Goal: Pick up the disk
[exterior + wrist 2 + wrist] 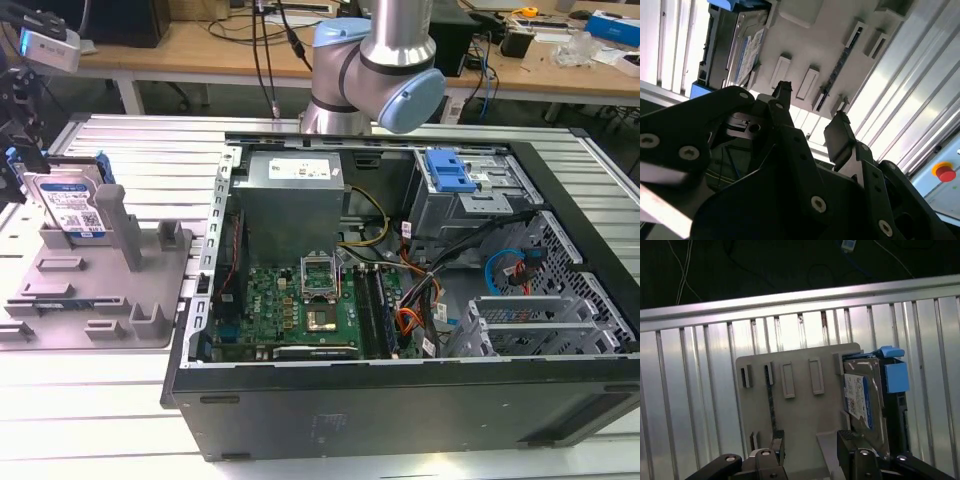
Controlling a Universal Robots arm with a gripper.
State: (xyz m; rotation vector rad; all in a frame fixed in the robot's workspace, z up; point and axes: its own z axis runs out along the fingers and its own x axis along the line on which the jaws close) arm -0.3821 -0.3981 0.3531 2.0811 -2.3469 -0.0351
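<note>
exterior view: high, wide, angled down | both wrist views: close, perhaps opposed angles | all share fixture [95, 288] [825, 45] [800, 415]

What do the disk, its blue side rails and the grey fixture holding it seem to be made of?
The disk: silver metal casing, by its dull sheen; the label looks like printed paper or film. The side rails: likely plastic, matte and evenly blue. The grey fixture: probably plastic, uniform matte grey with blocky posts, though painted metal cannot be excluded.

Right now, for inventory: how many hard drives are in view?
1: the hard drive, upright in the grey fixture at the exterior view's left. The drive cage may hide more.
</note>
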